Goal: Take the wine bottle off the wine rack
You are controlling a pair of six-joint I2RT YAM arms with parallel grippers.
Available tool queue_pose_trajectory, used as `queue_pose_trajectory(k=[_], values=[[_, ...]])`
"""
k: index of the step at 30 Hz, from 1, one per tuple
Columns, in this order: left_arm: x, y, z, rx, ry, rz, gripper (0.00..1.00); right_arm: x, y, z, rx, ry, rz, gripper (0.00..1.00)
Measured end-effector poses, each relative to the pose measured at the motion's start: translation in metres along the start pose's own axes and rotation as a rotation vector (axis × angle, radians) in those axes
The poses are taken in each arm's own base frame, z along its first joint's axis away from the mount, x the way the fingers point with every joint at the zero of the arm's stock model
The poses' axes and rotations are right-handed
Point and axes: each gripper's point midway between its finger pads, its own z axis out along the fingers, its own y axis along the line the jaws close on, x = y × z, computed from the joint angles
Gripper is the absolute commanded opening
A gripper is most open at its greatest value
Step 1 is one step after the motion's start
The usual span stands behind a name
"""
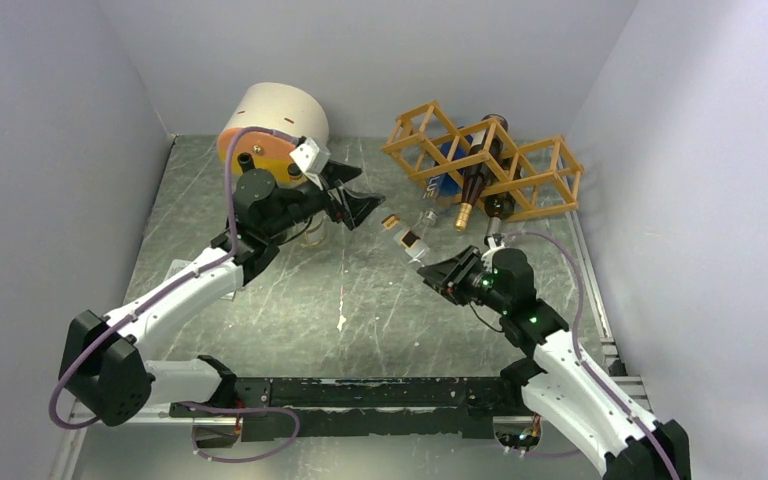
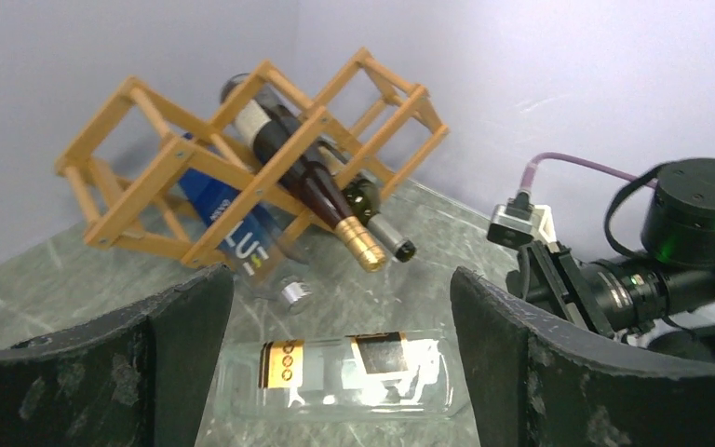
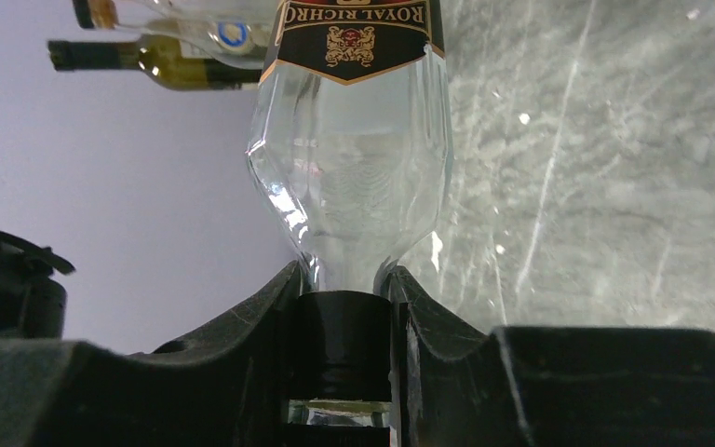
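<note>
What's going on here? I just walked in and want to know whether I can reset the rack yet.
The right gripper is shut on the black-capped neck of a clear bottle. That bottle is already out of the wine rack and is held in front of it. The left gripper is open near the bottle's other end, not touching it. Three bottles sit in the rack: a blue bottle, a dark bottle with gold foil and a grey-capped bottle.
</note>
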Motion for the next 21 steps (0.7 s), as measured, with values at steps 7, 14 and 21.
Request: queue_pose_trajectory(k=[7,14,21], values=[[0.025,-0.047,0.011,0.207,0.048,0.131,0.98,0.018,-0.025,-0.019,0.096,0.075,-0.081,0.0],[0.083,-0.123,-0.002,0.486,0.125,0.425,0.99,0.027,-0.032,-0.042,0.189,0.165,-0.226,0.0],[0.126,-0.136,-0.013,0.597,0.211,0.562,0.99,0.028,-0.02,-0.071,0.231,0.235,-0.378,0.0]])
